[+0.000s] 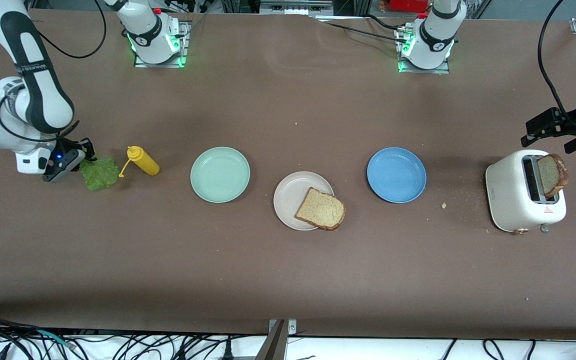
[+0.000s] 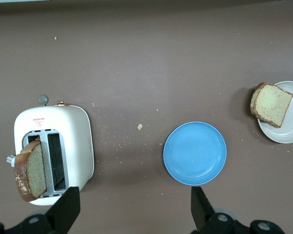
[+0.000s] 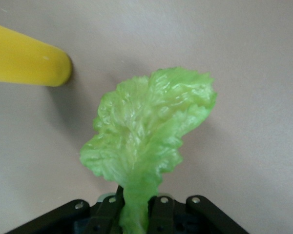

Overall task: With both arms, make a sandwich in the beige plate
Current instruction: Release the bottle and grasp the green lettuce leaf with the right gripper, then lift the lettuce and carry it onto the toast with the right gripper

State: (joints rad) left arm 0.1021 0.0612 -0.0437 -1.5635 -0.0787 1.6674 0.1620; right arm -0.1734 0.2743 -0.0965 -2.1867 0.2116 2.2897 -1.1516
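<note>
Now right end effector (image 3: 136,212) pinches lettuce (image 3: 149,131); left end effector (image 2: 134,209) open.

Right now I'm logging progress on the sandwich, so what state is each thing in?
beige plate: holds one bread slice, overhanging the rim
bread slice: flat, bare
lettuce leaf: off the table, stem pinched
right tool: shut on the lettuce leaf
left tool: open, above the toaster
toaster: second slice sticking up from a slot
second slice: upright, tilted
mint plate: empty
blue plate: empty
mustard bottle: lying down
</note>
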